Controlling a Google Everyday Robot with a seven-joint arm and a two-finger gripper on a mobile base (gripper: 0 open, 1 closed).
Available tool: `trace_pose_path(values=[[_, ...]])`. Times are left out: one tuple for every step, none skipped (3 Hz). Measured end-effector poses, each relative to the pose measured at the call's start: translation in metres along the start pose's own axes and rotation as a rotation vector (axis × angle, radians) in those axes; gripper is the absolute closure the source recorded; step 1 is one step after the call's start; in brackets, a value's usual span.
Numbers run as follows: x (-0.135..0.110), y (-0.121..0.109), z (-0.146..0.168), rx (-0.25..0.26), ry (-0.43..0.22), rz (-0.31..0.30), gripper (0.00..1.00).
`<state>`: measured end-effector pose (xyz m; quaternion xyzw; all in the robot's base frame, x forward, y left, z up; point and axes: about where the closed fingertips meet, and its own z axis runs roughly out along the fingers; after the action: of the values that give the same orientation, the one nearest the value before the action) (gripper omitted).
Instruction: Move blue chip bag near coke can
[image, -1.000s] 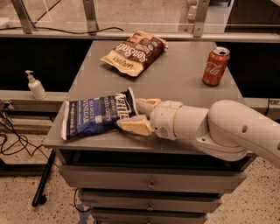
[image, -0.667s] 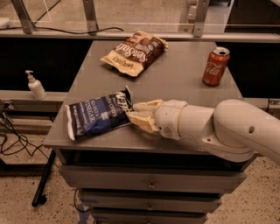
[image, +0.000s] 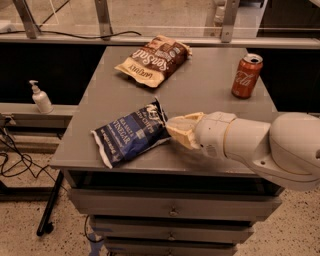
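The blue chip bag (image: 129, 135), navy foil with white lettering, lies on the front left part of the grey table (image: 210, 97). My gripper (image: 176, 130) reaches in from the right on a thick white arm and is shut on the bag's right end. The coke can (image: 246, 76), red with a silver top, stands upright near the table's back right edge, well apart from the bag and beyond my arm.
A brown-and-tan chip bag (image: 154, 60) lies at the table's back centre. Drawers (image: 170, 210) sit under the tabletop. A white pump bottle (image: 41, 97) stands on a low ledge to the left, with cables on the floor below it.
My gripper has moved to the right and the blue chip bag has come with it, away from the table's left edge.
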<state>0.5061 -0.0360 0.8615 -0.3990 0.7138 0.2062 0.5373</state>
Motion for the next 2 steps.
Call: trace_pose_path(values=[[0.007, -0.014, -0.032, 0.072, 0.032, 0.007, 1.0], [0.026, -0.036, -0.091, 0.2, 0.098, 0.03, 1.0]])
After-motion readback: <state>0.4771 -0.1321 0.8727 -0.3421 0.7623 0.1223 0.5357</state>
